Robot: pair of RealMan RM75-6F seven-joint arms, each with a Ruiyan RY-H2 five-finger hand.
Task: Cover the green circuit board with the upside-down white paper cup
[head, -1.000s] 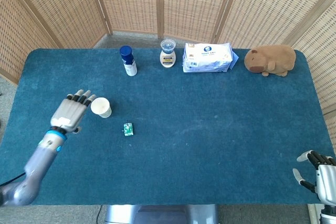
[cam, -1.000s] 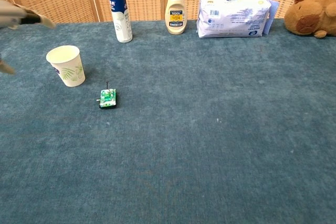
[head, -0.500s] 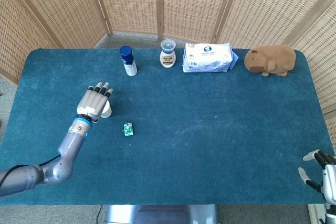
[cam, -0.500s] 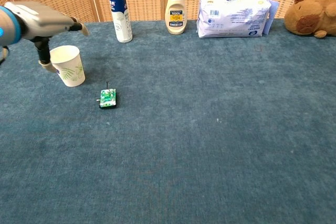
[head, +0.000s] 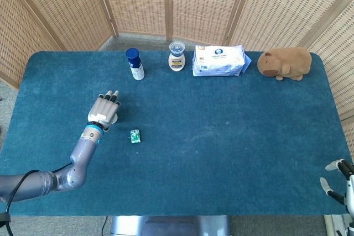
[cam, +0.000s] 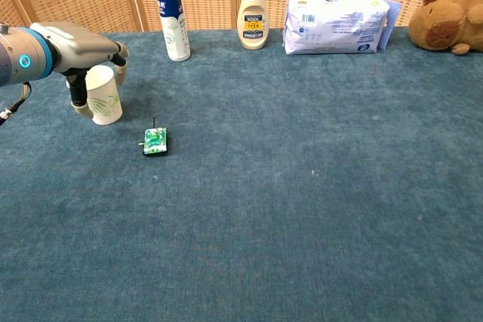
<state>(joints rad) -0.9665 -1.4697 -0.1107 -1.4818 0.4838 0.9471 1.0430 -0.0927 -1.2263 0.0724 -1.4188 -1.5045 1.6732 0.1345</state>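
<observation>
One paper cup [cam: 103,95] upright on the table [cam: 317,186], mouth up, left hand [cam: 79,47] over it, fingers [cam: 76,98] down both sides. Green circuit board [cam: 155,141] uncovered just beside. Right hand [head: 338,183] at table corner, fingers spread, holding nothing.
</observation>
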